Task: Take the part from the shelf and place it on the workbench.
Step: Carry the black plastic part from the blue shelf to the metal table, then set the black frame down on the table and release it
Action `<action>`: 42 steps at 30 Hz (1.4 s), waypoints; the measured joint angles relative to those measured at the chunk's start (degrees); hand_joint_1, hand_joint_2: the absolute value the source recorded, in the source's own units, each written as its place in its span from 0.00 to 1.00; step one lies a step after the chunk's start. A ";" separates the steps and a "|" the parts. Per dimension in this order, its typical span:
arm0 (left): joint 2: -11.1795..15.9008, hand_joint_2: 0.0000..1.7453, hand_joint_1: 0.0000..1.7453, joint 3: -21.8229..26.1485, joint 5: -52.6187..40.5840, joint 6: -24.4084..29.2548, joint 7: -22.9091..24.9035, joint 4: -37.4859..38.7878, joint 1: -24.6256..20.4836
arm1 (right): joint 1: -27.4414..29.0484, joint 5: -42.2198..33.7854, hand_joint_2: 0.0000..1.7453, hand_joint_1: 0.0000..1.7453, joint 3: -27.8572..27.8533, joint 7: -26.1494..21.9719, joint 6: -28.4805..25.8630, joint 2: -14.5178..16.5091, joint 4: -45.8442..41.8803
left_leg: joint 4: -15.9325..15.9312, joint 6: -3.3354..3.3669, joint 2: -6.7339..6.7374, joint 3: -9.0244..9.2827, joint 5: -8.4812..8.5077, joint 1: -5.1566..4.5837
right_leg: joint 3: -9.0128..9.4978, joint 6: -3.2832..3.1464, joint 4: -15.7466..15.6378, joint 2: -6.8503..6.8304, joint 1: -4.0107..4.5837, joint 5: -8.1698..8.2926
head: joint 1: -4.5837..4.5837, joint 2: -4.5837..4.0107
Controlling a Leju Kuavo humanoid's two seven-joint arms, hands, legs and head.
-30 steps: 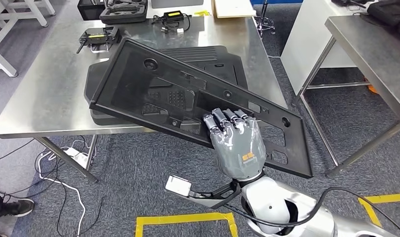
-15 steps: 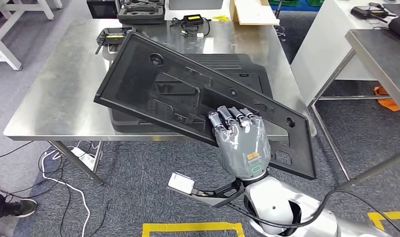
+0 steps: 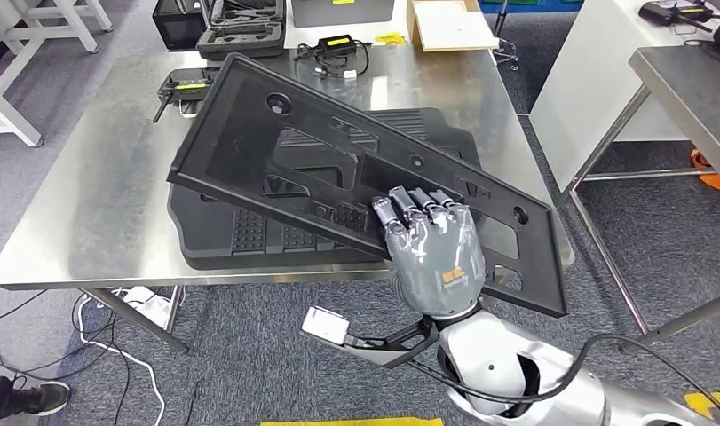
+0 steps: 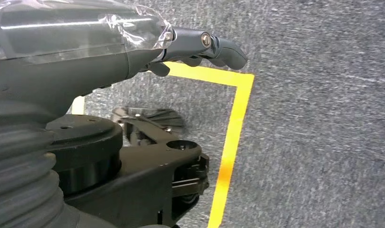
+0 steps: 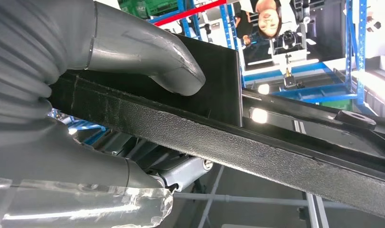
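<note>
The part is a long black moulded panel (image 3: 320,160), tilted, with its far end over the steel workbench (image 3: 98,195) and its near right corner past the bench's front edge. My right hand (image 3: 431,253) grips its near long edge, fingers on top. In the right wrist view the thumb (image 5: 152,57) presses one face of the panel's textured rim (image 5: 257,152). Under the panel, a second black moulded part (image 3: 249,235) lies flat on the bench. My left hand (image 4: 195,45) hangs over grey carpet and holds nothing, its fingers loosely apart.
Black cases (image 3: 241,18), a charger with cable (image 3: 338,49), a cardboard box (image 3: 449,22) and a controller (image 3: 183,86) sit along the bench's far side. Another steel table (image 3: 684,80) stands at the right. Cables (image 3: 116,311) lie on the floor under the bench. Yellow tape (image 4: 233,128) marks the carpet.
The whole view has shifted as the camera moved toward the bench. The panel, still in my right hand, now reaches further over the bench top.
</note>
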 joint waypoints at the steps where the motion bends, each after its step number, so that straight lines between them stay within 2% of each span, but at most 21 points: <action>1: 0.01 1.00 0.00 0.00 -0.01 0.00 0.00 0.00 0.01 | 0.00 0.00 1.00 1.00 0.00 0.00 -0.04 0.00 0.01 | -3.00 0.03 0.02 0.45 2.58 0.05 | 0.76 0.13 0.00 -0.01 -0.04 -0.56 | -0.02 0.00; 2: 0.02 1.00 0.00 0.00 -0.02 0.00 0.00 0.00 0.05 | 0.00 0.00 1.00 1.00 -0.01 0.00 -0.10 0.00 0.02 | -6.33 0.17 0.05 1.12 5.40 0.05 | 1.47 0.27 -0.03 -0.04 -0.07 -1.15 | -0.05 0.00; 4: 0.06 1.00 0.00 0.00 -0.05 -0.01 0.00 0.00 0.11 | -0.06 0.00 1.00 1.00 -0.03 0.00 -0.22 0.00 0.07 | -10.94 0.66 0.20 1.81 8.17 -0.25 | 2.33 0.68 -0.04 -0.03 -0.06 -2.07 | -0.21 0.00; 6: 0.10 1.00 0.00 0.00 -0.07 -0.01 0.00 0.00 0.21 | -0.13 0.00 1.00 1.00 -0.08 0.00 -0.29 0.00 0.13 | -11.88 1.51 0.30 2.00 7.94 -0.53 | 2.85 1.32 0.15 0.02 -0.04 -2.49 | -0.25 0.00; 8: 0.14 1.00 0.00 0.00 -0.10 0.00 -0.01 0.00 0.15 | -0.21 0.00 1.00 1.00 -0.21 0.00 -0.32 0.00 0.14 | -12.49 2.38 0.22 3.21 8.06 -0.37 | 3.26 1.89 1.01 0.01 -0.10 -2.75 | -0.15 0.00; 9: 0.16 1.00 0.00 0.00 -0.14 0.00 -0.01 0.00 0.04 | -0.33 0.01 1.00 1.00 -0.28 0.00 -0.34 0.02 0.15 | -12.89 2.70 0.18 3.94 7.89 -0.27 | 2.85 2.12 2.30 0.02 -0.13 -3.07 | -0.02 0.00; 11: 0.17 1.00 0.00 0.00 -0.28 0.00 -0.02 -0.02 -0.11 | -0.61 0.01 1.00 1.00 -0.38 0.00 -0.35 0.07 0.16 | -13.48 3.18 0.15 5.11 7.47 -0.10 | -0.32 2.60 7.85 0.04 -0.26 -4.92 | 0.30 0.00; 13: 0.17 1.00 0.00 0.00 -0.37 0.00 -0.02 -0.04 -0.10 | -0.71 0.00 1.00 1.00 -0.42 0.00 -0.35 0.10 0.19 | -13.59 3.38 0.12 5.86 6.75 -0.07 | -4.98 3.00 13.75 0.04 -0.38 -7.06 | 0.58 0.00; 14: 0.17 1.00 0.00 0.00 -0.38 0.00 -0.02 -0.04 -0.08 | -0.69 0.00 1.00 1.00 -0.44 0.00 -0.34 0.09 0.21 | -13.59 3.34 0.07 6.35 6.29 -0.03 | -6.60 3.11 14.84 0.03 -0.45 -7.07 | 0.67 0.00; 15: 0.17 1.00 0.00 0.00 -0.39 0.00 -0.01 -0.04 -0.06 | -0.67 0.00 1.00 1.00 -0.44 0.00 -0.34 0.10 0.22 | -13.59 3.23 0.01 6.97 5.77 0.03 | -7.30 3.18 14.04 0.03 -0.52 -5.90 | 0.74 0.00; 17: 0.17 1.00 0.00 0.00 -0.41 0.00 0.05 -0.07 -0.05 | -0.68 0.00 1.00 1.00 -0.46 0.02 -0.32 0.09 0.23 | -13.61 2.79 -0.09 8.44 4.55 0.21 | -6.51 3.26 7.87 0.00 -0.63 -0.45 | 0.90 0.00; 18: 0.17 1.00 0.00 0.00 -0.41 0.00 0.09 -0.08 -0.08 | -0.68 -0.01 1.00 1.00 -0.49 0.04 -0.30 0.10 0.30 | -13.60 2.49 -0.12 9.07 4.01 0.27 | -6.02 3.23 4.86 -0.01 -0.53 1.61 | 0.91 0.00; 19: 0.19 1.00 0.00 0.00 -0.40 0.00 0.12 -0.10 -0.09 | -0.70 -0.02 1.00 1.00 -0.50 0.07 -0.27 0.10 0.37 | -13.60 2.17 -0.11 9.40 3.59 0.25 | -5.72 2.95 2.72 -0.04 -0.39 3.10 | 0.97 0.00; 20: 0.19 1.00 0.00 0.00 -0.40 0.00 0.16 -0.11 -0.08 | -0.70 -0.03 1.00 1.00 -0.52 0.08 -0.24 0.10 0.43 | -13.59 1.86 -0.09 9.57 3.30 0.18 | -5.76 2.53 1.81 -0.05 -0.27 3.64 | 0.99 0.00; 22: 0.24 1.00 0.00 0.00 -0.39 0.00 0.24 -0.15 -0.04 | -0.74 -0.04 1.00 1.00 -0.60 0.09 -0.20 0.08 0.50 | -13.60 1.56 -0.05 9.74 2.93 -0.04 | -5.79 1.75 1.62 -0.03 -0.20 3.75 | 0.96 0.00; 23: 0.28 1.00 0.00 0.00 -0.38 -0.01 0.27 -0.17 -0.04 | -0.76 -0.04 1.00 1.00 -0.66 0.09 -0.20 0.07 0.51 | -13.68 1.55 -0.04 9.93 2.80 -0.10 | -5.71 1.66 1.57 0.01 -0.27 3.80 | 0.88 0.00; 27: 0.44 1.00 0.00 0.00 -0.27 0.26 0.55 -0.34 -0.14 | -0.85 -0.04 1.00 1.00 -0.78 0.09 -0.20 0.07 0.53 | -14.29 1.55 -0.04 10.54 2.92 -0.19 | -5.44 1.64 1.53 0.04 -0.33 3.28 | 0.51 0.00; 32: 0.48 1.00 0.00 0.00 0.01 1.97 1.98 -0.53 -0.27 | -0.87 -0.04 1.00 1.00 -0.95 0.11 -0.19 0.07 0.53 | -15.10 1.47 -0.03 11.23 2.91 -0.18 | -5.10 1.19 1.50 0.04 -0.27 2.76 | 0.48 0.00; 37: 0.48 1.00 0.00 0.00 -0.37 2.88 2.63 -0.97 -0.25 | -1.16 -0.04 1.00 1.00 -1.01 0.11 -0.15 0.07 0.53 | -16.02 0.85 0.00 11.91 2.44 -0.12 | -4.78 0.96 1.50 -0.04 -0.19 2.62 | 0.50 0.00; 42: 0.48 1.00 0.00 0.00 -0.92 2.90 2.67 -1.14 -0.26 | -1.61 -0.04 1.00 1.00 -1.01 0.11 -0.06 0.07 0.53 | -16.01 0.78 0.01 12.18 2.48 -0.18 | -4.38 0.93 1.40 -0.05 -0.21 2.67 | 0.51 0.00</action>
